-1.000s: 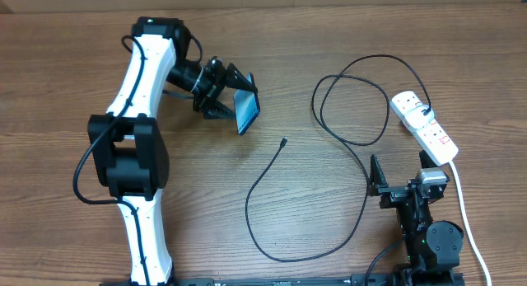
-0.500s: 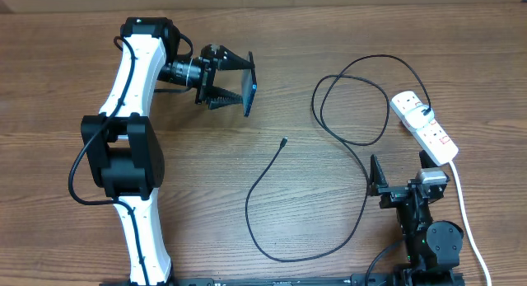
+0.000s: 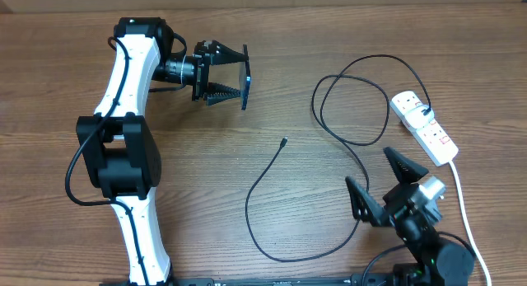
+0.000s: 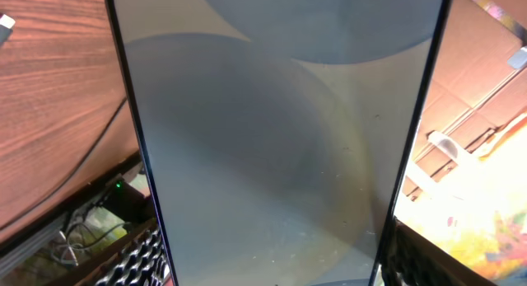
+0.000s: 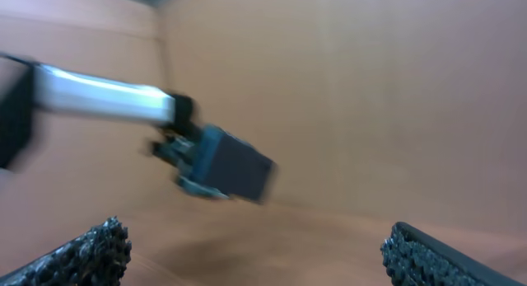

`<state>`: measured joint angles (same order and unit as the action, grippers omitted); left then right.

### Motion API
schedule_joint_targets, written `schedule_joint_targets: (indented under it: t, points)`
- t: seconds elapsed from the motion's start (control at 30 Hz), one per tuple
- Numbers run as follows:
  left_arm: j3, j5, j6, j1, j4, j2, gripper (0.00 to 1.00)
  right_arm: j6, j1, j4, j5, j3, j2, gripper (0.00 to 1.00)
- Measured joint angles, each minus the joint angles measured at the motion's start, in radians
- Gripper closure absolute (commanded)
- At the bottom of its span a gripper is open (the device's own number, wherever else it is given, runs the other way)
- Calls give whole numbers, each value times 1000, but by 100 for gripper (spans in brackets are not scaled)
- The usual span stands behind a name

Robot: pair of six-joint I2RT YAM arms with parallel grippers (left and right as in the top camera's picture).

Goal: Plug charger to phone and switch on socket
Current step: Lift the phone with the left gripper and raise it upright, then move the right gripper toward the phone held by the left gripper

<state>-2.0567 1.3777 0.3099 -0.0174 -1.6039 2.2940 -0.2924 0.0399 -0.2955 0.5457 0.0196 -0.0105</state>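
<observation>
My left gripper (image 3: 235, 75) is clamped on the phone (image 3: 246, 77), holding it on edge above the table (image 3: 247, 22) at about eleven o'clock in the overhead view, so from above I only see a thin dark sliver. In the left wrist view the phone (image 4: 280, 138) fills nearly the whole picture between the fingers (image 4: 140, 261), its glass face toward the lens. My right gripper (image 3: 383, 187) sits at about four o'clock with its jaws spread wide and nothing between them; its own camera is blurred and shows only bare wood and what looks like the other arm far off. The charger (image 3: 272, 171) lies loose on the wood, its small plug end (image 3: 284, 141) near the centre, pointing toward one o'clock, the wire curving down and round to six before looping up to the socket (image 3: 424, 129) at three o'clock. The plug lies at about four o'clock from the held phone, well apart from it, and at about ten o'clock from the right gripper. I judge the right arm is the free one to fetch that plug, approaching across the wire's long axis. I cannot tell from here which way the phone's port faces.
</observation>
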Motion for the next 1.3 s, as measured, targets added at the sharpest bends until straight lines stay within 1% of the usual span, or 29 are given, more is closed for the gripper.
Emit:
schedule_joint_targets:
  t: [0.07, 0.17, 0.27, 0.37, 0.43, 0.5, 0.57, 0.63, 0.73, 0.83, 0.9, 0.97, 1.07, 1.13, 1.23, 1.3]
  points:
    - [0, 7, 0, 0, -7, 0, 28, -45, 0, 1, 47, 21, -1, 0]
    - [0, 28, -4, 0, -8, 0, 28, -81, 0, 129, 77, 103, -19, 0]
    - [0, 49, -11, 0, -9, 0, 29, -62, 0, 385, 77, 275, -108, 0]
    - [0, 61, -19, 0, -14, 0, 29, 23, 0, 663, 58, 490, -267, 0]
    - [-1, 67, -23, 0, -16, 0, 29, 92, 0, 781, 44, 607, -385, 0]
    - [-1, 72, -23, 0, -17, 0, 28, 130, 0, 840, 56, 683, -500, 0]
    - [-1, 77, -23, 0, -17, 0, 28, 127, 0, 845, 104, 725, -614, 0]
    - [-1, 81, -23, 0, -19, 0, 28, 100, 0, 826, 172, 732, -711, 0]
    - [-1, 85, -25, 0, -24, 0, 28, 39, 1, 749, 275, 732, -858, 1]
    - [-1, 85, -26, 0, -24, 0, 28, 7, 19, 789, 299, 746, -952, 1]
    - [-1, 86, -26, 0, -24, 0, 28, -9, 67, 875, 249, 787, -1004, 1]
    - [-1, 86, -26, 0, -24, 0, 28, -21, 150, 995, 139, 869, -1047, 1]
    - [-1, 87, -26, 0, -24, 0, 28, -37, 318, 1174, -97, 1052, -1109, 1]
    - [-1, 87, -26, 0, -24, 0, 28, -80, 453, 1272, -293, 1212, -1168, 0]
    - [-1, 89, -26, -1, -24, 0, 28, -146, 594, 1331, -516, 1389, -1252, 0]
    - [-1, 89, -26, -1, -28, 0, 28, -175, 664, 1305, -628, 1472, -1309, 0]
